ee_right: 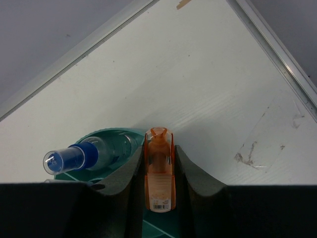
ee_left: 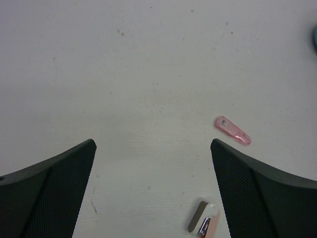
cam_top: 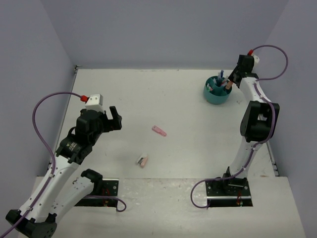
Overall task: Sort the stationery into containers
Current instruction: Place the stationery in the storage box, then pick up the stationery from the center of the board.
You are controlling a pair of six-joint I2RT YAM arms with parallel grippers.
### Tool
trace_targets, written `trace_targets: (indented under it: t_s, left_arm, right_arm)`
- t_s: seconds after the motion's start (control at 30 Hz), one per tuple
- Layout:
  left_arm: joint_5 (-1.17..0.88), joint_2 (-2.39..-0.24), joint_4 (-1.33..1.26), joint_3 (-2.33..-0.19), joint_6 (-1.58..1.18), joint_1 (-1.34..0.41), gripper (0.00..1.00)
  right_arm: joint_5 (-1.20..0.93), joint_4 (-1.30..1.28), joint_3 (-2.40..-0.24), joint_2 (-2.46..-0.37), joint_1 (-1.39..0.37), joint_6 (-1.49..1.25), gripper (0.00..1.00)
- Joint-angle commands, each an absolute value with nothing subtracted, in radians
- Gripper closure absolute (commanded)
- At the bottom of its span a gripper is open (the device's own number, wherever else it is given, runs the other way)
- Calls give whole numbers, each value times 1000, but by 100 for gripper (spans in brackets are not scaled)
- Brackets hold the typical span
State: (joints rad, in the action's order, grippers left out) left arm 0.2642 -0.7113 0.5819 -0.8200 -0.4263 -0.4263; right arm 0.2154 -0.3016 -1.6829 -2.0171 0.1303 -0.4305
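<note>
The round teal organizer (cam_top: 216,91) stands at the back right with several items in it. My right gripper (cam_top: 230,82) hangs over its right rim, shut on a short orange highlighter (ee_right: 158,168) held above the organizer's inside (ee_right: 111,148). A blue-capped bottle (ee_right: 81,156) leans in the organizer beside it. A pink highlighter (cam_top: 159,131) lies mid-table and also shows in the left wrist view (ee_left: 233,131). A small pink-and-white item (cam_top: 142,160), perhaps a mini stapler, lies nearer and shows in the left wrist view (ee_left: 204,218). My left gripper (cam_top: 115,119) is open and empty, left of both.
The table's back edge and grey walls are close behind the organizer. A metal strip (ee_right: 277,54) borders the table at the right. A scuffed tape patch (ee_right: 252,151) marks the surface near the organizer.
</note>
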Motion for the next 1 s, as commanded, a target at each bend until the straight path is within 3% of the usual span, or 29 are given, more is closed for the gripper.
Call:
trace_targets:
  t_s: [0.0,0.27,0.4,0.6,0.87,0.97]
  left_arm:
    - [256,-711,536,-816,-402,-420,0]
    - [250,-710,532,-816,-403,-420,0]
    - [256,-707,534,-816,-407,-420,0]
    - [317,-714,551,-822,-428,-420,0]
    - [320,-724,553,-824,-424,-420,0]
    - [352,-724,563,-828,-436,-417,0]
  right_arm:
    - [193,-295,-1706,-1995,132,-400,71]
    - [162,-321,-1707,-1948,132,-385,54]
    - [132,-301,-1675,-1867,127,-403,55]
    - [120,-149,-1461,-1671,47,-412,55]
    - [18,-80,-1259,-1457,-217,-316,54]
    - [-40,-280,-1338,-1545,-427,-207,53]
